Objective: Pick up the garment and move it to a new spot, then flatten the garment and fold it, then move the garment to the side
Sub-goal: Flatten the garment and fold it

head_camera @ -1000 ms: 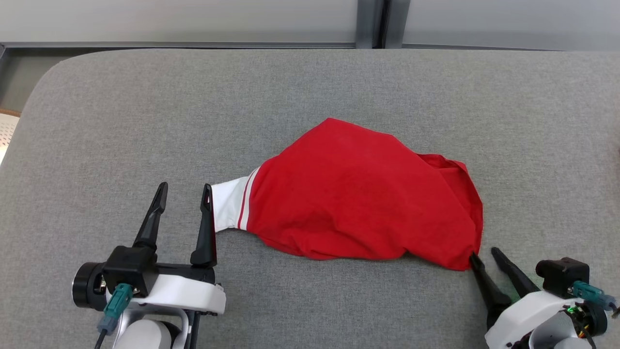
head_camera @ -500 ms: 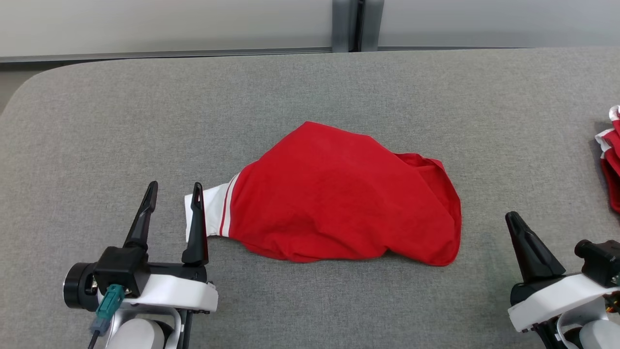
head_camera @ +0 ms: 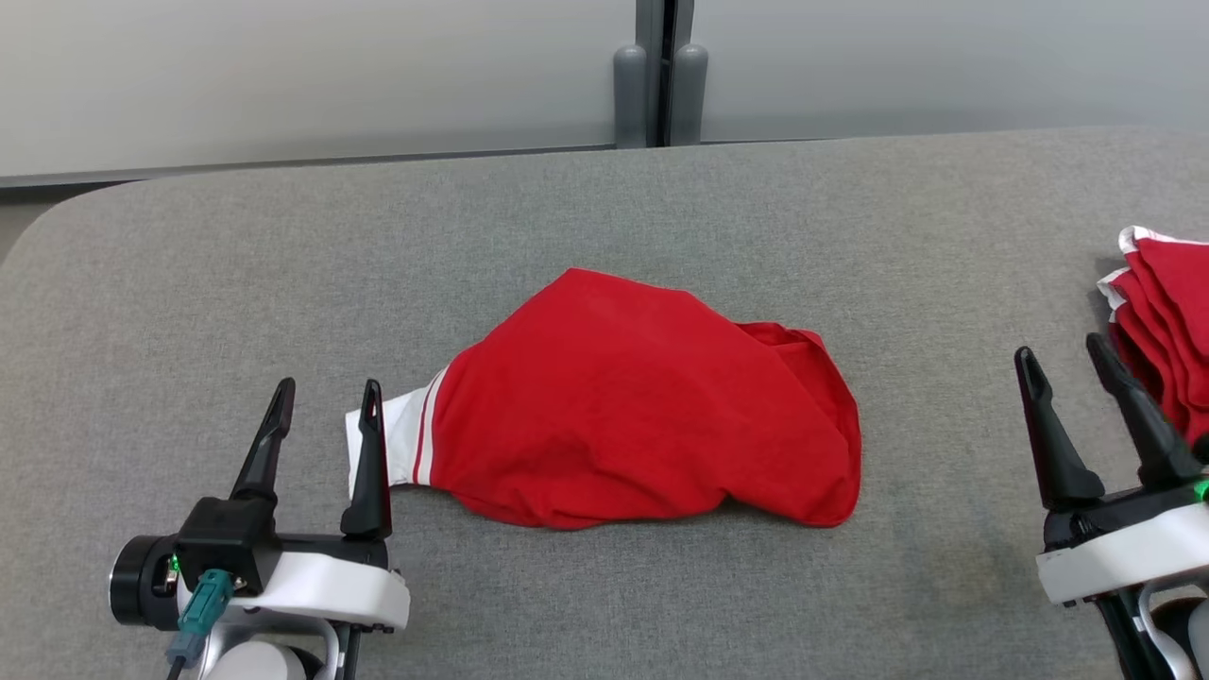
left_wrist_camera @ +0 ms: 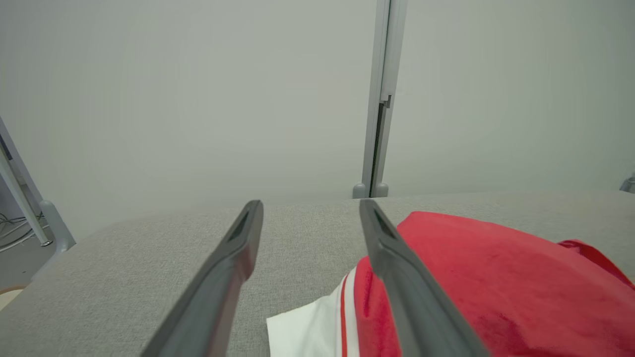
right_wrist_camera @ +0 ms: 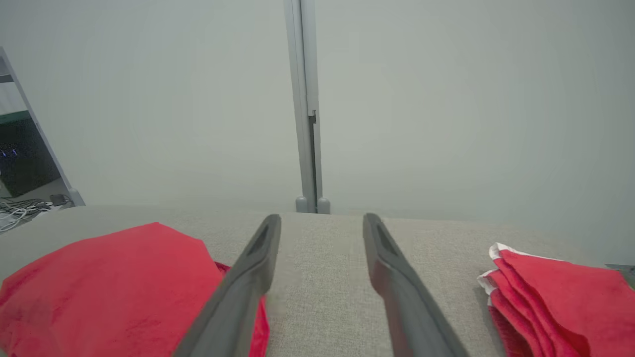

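Red garment [head_camera: 642, 406] lies bunched in a rumpled mound mid-table on the grey fabric surface [head_camera: 604, 208]. Not flattened, not folded. Its white striped cuff [head_camera: 392, 444] sticks out at the robot's left end.

Left gripper [head_camera: 327, 387]: fingers spread wide, nothing pinched. The inner finger [head_camera: 368, 463] crosses the cuff in the head view, and the cuff edge pokes into the gap between the fingers. Can't tell if finger and cloth touch. The left wrist view agrees: gripper [left_wrist_camera: 311, 203] parted, cuff [left_wrist_camera: 307, 332] low between the fingers, red cloth [left_wrist_camera: 496, 277] off to the right.

Right gripper [head_camera: 1060, 349]: fingers apart, empty, well apart from the garment's right edge. It sits just beside a stack of folded red garments [head_camera: 1166, 312] at the table's right edge, and one finger overlaps the stack in the head view. In the right wrist view the gripper [right_wrist_camera: 322, 218] points at bare table, with the garment [right_wrist_camera: 114, 282] left and the stack [right_wrist_camera: 560, 297] right.
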Controlling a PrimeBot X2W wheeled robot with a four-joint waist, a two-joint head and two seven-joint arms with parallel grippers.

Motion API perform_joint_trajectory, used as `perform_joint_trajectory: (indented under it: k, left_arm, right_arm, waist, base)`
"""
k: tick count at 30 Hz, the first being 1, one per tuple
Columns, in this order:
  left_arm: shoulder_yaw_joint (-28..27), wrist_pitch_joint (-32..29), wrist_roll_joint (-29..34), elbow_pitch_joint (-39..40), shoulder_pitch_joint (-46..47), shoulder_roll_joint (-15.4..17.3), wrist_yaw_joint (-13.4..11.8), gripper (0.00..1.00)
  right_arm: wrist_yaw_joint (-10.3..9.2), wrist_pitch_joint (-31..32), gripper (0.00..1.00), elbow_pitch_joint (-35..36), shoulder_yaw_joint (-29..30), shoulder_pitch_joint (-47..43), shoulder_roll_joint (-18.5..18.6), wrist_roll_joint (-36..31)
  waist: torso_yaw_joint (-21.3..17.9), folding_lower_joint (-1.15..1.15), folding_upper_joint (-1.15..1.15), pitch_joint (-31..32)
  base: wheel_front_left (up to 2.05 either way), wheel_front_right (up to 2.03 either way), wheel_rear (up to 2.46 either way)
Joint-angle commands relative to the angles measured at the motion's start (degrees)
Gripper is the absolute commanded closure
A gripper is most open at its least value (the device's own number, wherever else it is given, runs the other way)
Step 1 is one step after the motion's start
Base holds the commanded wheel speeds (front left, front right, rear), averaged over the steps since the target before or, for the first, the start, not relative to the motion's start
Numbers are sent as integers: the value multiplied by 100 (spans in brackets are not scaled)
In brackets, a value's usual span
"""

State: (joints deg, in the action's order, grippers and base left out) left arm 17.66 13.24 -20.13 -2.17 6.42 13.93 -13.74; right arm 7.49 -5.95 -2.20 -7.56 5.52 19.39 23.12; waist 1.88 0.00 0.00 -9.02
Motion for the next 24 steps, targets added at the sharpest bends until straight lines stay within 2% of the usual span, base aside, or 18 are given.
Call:
perform_joint_trajectory:
  k: [1,12,24]
  left_arm:
    - [-7,-6,0,18,-57,51,-31,0]
    - [29,-200,-109,120,-494,233,-36,0]
    - [49,-349,-187,228,-621,312,-55,0]
  right_arm:
    - [0,61,0,99,62,-68,0,-107]
    - [0,632,0,746,393,-812,-197,-330]
    - [0,747,0,848,403,-995,-324,-305]
  waist:
    - [-55,0,0,95]
    - [-170,0,0,518]
    - [-201,0,0,572]
  base:
    - [0,0,0]
    - [0,0,0]
    - [0,0,0]
